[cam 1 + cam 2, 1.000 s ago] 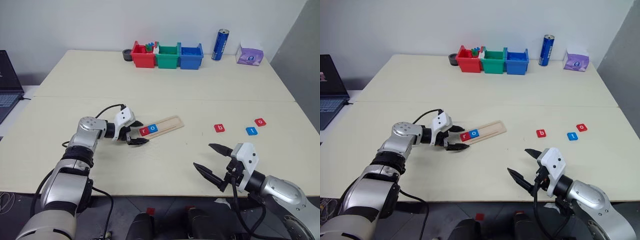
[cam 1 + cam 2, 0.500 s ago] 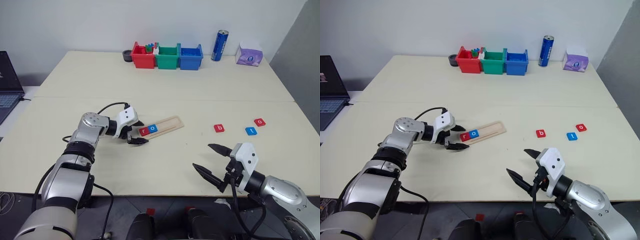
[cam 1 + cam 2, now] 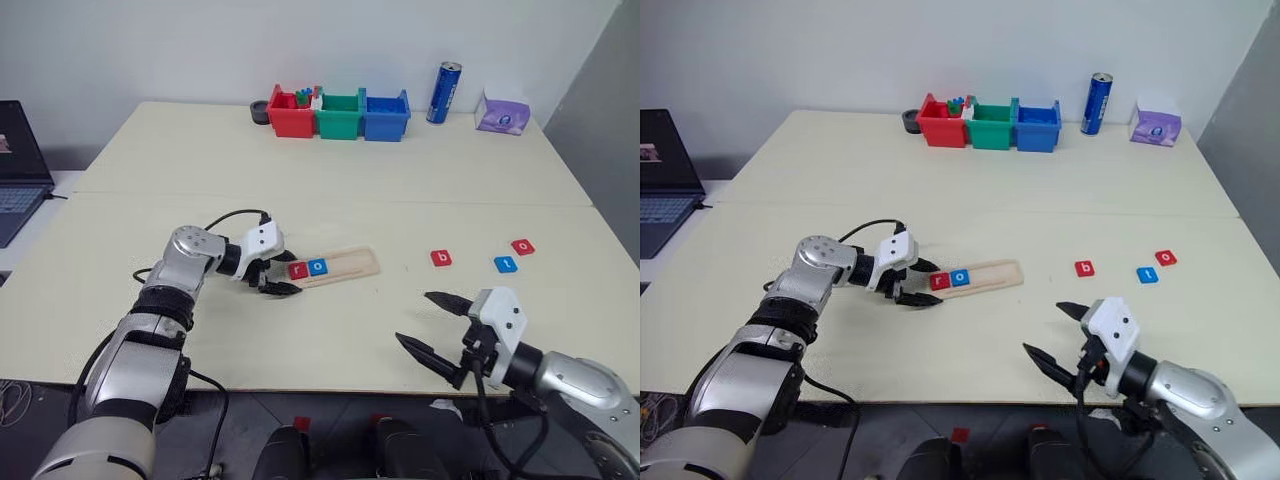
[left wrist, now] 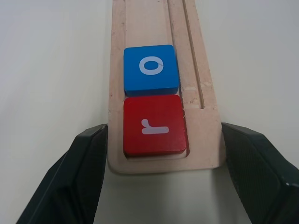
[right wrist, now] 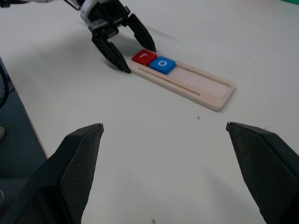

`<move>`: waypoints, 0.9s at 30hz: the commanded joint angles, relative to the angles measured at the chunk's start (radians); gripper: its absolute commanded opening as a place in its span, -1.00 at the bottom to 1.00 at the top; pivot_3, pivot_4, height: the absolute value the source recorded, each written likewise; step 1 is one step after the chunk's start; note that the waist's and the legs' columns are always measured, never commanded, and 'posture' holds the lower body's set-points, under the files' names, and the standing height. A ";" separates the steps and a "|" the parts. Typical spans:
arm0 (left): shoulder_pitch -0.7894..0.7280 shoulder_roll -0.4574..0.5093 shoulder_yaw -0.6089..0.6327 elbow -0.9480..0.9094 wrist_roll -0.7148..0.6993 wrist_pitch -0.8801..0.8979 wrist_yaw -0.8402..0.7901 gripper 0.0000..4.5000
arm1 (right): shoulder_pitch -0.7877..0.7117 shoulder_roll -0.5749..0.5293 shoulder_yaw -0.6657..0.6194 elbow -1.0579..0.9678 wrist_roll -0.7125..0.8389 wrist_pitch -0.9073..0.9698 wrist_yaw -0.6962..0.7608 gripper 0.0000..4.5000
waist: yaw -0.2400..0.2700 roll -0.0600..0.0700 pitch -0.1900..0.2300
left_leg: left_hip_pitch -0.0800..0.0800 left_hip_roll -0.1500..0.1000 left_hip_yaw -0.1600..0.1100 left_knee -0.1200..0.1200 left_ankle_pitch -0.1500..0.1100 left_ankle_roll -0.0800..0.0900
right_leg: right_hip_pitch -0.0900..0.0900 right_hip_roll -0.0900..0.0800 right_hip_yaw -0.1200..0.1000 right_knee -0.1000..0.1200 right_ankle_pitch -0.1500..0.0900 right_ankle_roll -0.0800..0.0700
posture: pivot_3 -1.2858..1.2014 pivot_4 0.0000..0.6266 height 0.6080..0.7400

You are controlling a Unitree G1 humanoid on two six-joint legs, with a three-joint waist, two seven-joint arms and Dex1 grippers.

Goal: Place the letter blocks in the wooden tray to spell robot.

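Clamped with the left gripper (image 3: 282,273) across one short end of the long narrow light-wood tray (image 3: 350,266), a black finger pressed to each long side, nothing else in the grasp. Seated already in the tray's recessed slot, right at that gripped end: the small flat red square tile marked r (image 3: 298,269), then, touching it, the blue square tile marked o (image 3: 317,267); beyond them, bare slot out to the tray's far end. Running lengthwise straight away from the left gripper, with that free end aimed roughly at the three loose tiles. Lying flat on the table well apart from the tray, past its free end: nearest, the red tile marked b (image 3: 441,258); farther off, the blue tile marked t (image 3: 505,264); just beyond that, the red tile marked o (image 3: 522,246). Hovering with the right gripper (image 3: 413,317) spread wide and empty, off the tray's free end and toward the table's near edge, on the same side of the tray as the loose tiles. Judged from this layout: two letters of five set, b due next, and clearly the right arm's to fetch, being much the nearer, while the left steadies the tray; then a carry along the tray's long axis to the empty place beside the blue o.
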 commanded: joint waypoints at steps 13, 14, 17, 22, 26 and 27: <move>0.163 -0.112 -0.147 -0.426 -0.012 0.231 -0.001 0.51 | 0.224 -0.059 -0.222 -0.050 0.018 -0.035 0.092 1.00 | 0.004 0.001 -0.001 | 0.000 0.000 0.000 0.001 0.000 0.000 | 0.001 -0.002 0.001 0.000 0.000 0.002 | 0.03 -0.52 1.00; 0.167 -0.116 -0.152 -0.440 -0.014 0.241 0.001 0.51 | 0.230 -0.061 -0.226 -0.049 0.016 -0.038 0.095 1.00 | 0.004 0.001 -0.001 | 0.000 -0.001 0.000 0.001 0.000 0.000 | 0.001 -0.003 0.001 0.000 0.000 0.002 | 0.03 -0.52 1.00; 0.174 -0.126 -0.167 -0.477 -0.020 0.264 0.000 0.51 | 0.245 -0.062 -0.236 -0.044 0.014 -0.048 0.107 1.00 | 0.003 0.001 -0.001 | 0.001 -0.001 0.001 0.001 0.000 0.000 | 0.001 -0.003 0.001 0.000 0.000 0.002 | 0.03 -0.52 1.00; 0.169 -0.136 -0.184 -0.497 -0.026 0.275 0.000 0.51 | 0.250 -0.063 -0.234 -0.033 0.003 -0.062 0.117 1.00 | 0.003 0.001 -0.001 | 0.001 -0.001 0.001 0.001 0.000 0.000 | 0.001 -0.002 0.001 0.000 0.000 0.002 | 0.03 -0.52 1.00; 0.171 -0.145 -0.190 -0.494 -0.024 0.269 0.019 0.51 | 0.247 -0.062 -0.225 -0.024 -0.009 -0.071 0.122 1.00 | 0.003 0.001 -0.001 | 0.001 -0.001 0.001 0.001 0.000 0.000 | 0.001 -0.002 0.001 0.000 0.000 0.002 | 0.03 -0.52 1.00; 0.172 -0.147 -0.190 -0.490 -0.022 0.263 0.029 0.51 | 0.245 -0.062 -0.221 -0.021 -0.011 -0.071 0.124 1.00 | 0.003 0.001 -0.001 | 0.001 -0.001 0.001 0.001 0.000 0.000 | 0.001 -0.002 0.001 0.000 0.000 0.002 | 0.03 -0.52 1.00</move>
